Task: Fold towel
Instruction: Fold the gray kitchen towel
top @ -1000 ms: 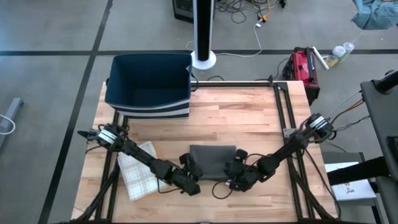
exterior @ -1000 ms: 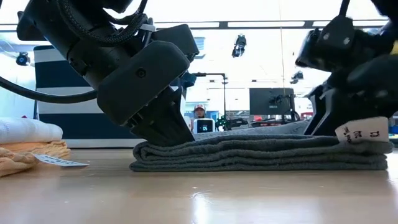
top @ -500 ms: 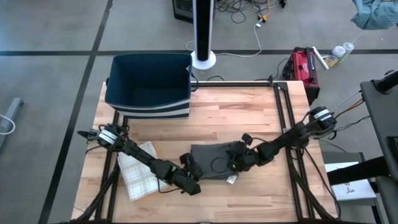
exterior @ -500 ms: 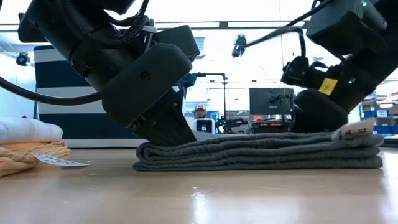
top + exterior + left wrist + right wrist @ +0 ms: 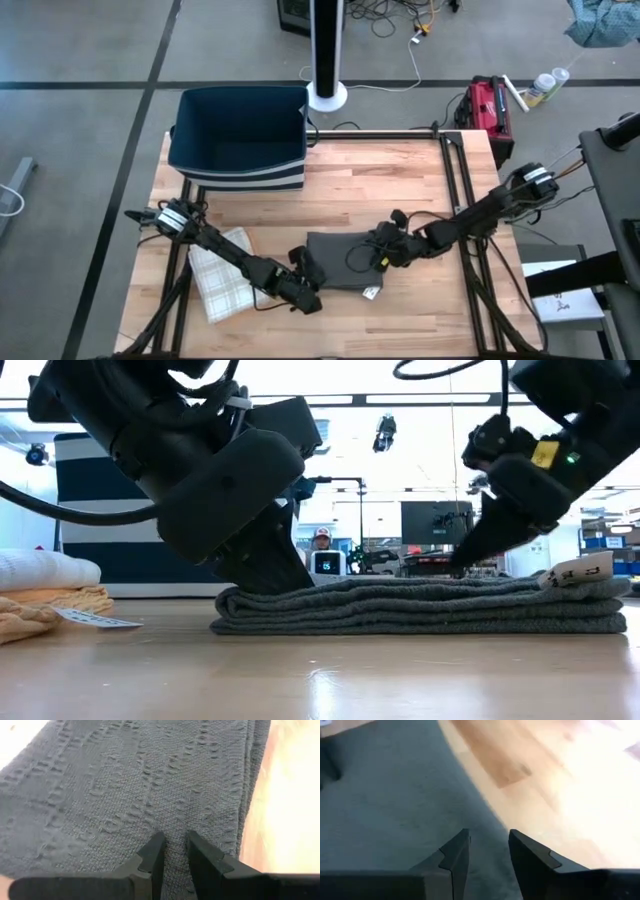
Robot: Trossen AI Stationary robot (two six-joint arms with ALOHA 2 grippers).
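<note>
High view: the folded grey towel (image 5: 340, 270) lies on the near middle of the wooden table (image 5: 390, 190), partly covered by both arms. The left gripper (image 5: 308, 275) sits low on the towel's left edge and the right gripper (image 5: 375, 255) rests over its right part; neither pair of fingertips can be made out here. A checked cloth (image 5: 222, 275) lies under the left arm, and a dark blue bin (image 5: 240, 140) stands at the far edge.

Low view: the towel (image 5: 420, 610) lies flat in several layers, a white label (image 5: 578, 571) at its right end. The left gripper (image 5: 280, 575) presses on its left end; the right gripper (image 5: 470, 560) points down at its top.

Left wrist view: the fingers (image 5: 155, 852) stand slightly apart, pressing the towel (image 5: 125, 785), with nothing visibly between them.

Right wrist view: the fingers (image 5: 457, 850) stand apart just above the towel (image 5: 390, 805), gripping nothing.
</note>
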